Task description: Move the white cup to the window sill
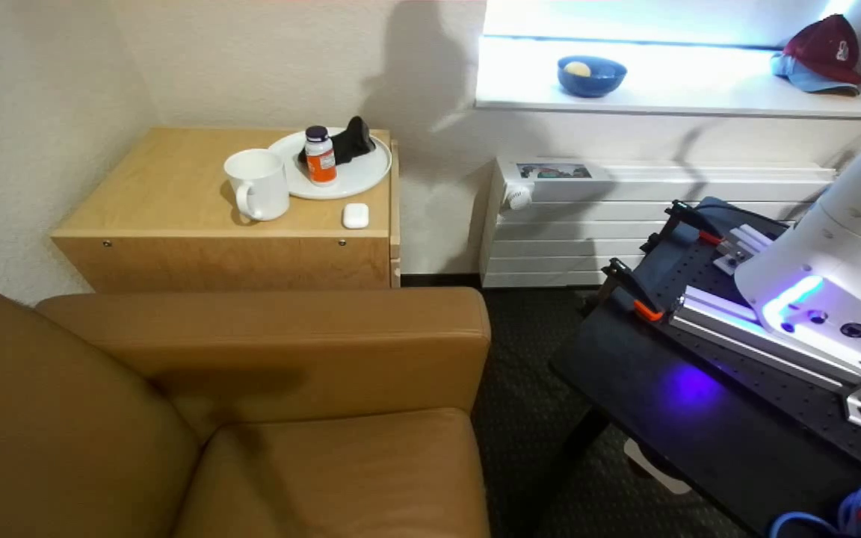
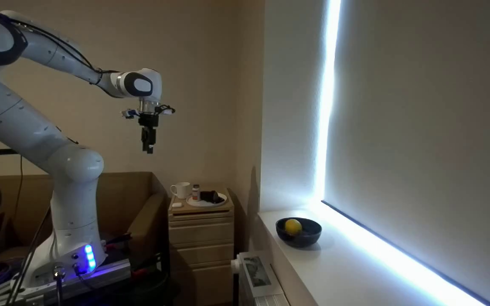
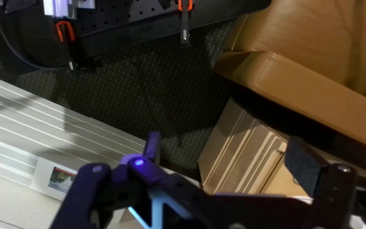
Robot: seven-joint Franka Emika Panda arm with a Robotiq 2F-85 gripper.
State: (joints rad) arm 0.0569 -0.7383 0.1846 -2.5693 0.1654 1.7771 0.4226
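The white cup (image 1: 264, 190) stands upright on the light wooden cabinet (image 1: 169, 179), its handle showing, beside a round white plate (image 1: 367, 175). It also shows in an exterior view (image 2: 182, 190) at the back. The window sill (image 1: 670, 90) is a brightly lit white ledge at the upper right; it also runs along the lower right of an exterior view (image 2: 317, 276). My gripper (image 2: 148, 149) points down in mid-air, well above and apart from the cup. In the wrist view my gripper (image 3: 226, 151) has its fingers wide apart with nothing between them. The cup is hidden in the wrist view.
A blue bowl (image 1: 587, 81) with a yellow fruit and a cap (image 1: 823, 56) sit on the sill. A bottle (image 1: 321, 158) and a black object (image 1: 352, 142) are on the plate. A small white block (image 1: 356, 216) lies near the cup. A radiator (image 1: 550, 232) stands below the sill.
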